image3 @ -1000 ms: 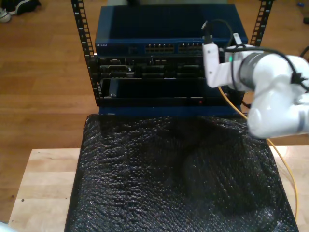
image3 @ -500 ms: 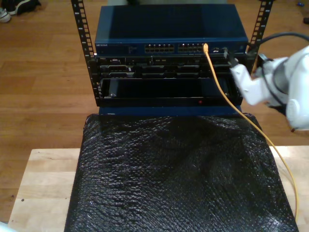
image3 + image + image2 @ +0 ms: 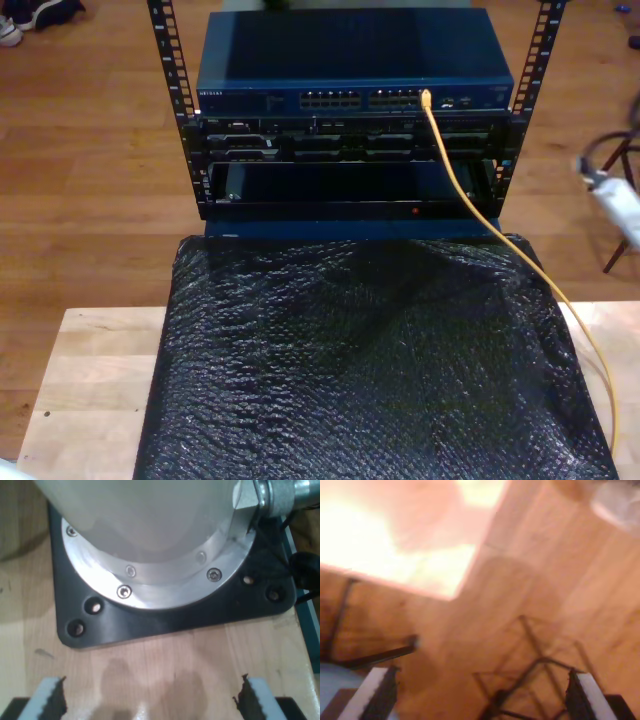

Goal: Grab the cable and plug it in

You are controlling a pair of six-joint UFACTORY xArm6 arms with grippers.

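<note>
The switch (image 3: 355, 75) carries a small white mark at its front corner on the exterior view's left, too blurred to read; no other writing is legible. The cable (image 3: 470, 205) has its plug seated in a port on the switch's front row, toward the exterior view's right, and from there it runs down across the rack (image 3: 345, 160) and the black bubble wrap (image 3: 360, 370) to that view's lower right edge.

The first gripper (image 3: 155, 700) has its jaws wide apart with nothing between them, above bare wooden desk (image 3: 165, 655); just beyond them sits a robot base (image 3: 150, 540) on a black mounting plate (image 3: 165, 615). The cable is nowhere near these jaws.

The second gripper (image 3: 480, 695) also has its jaws apart and empty, over wood floor (image 3: 555, 570) and what may be a thin black wire frame (image 3: 530, 675); that view is blurred.
</note>
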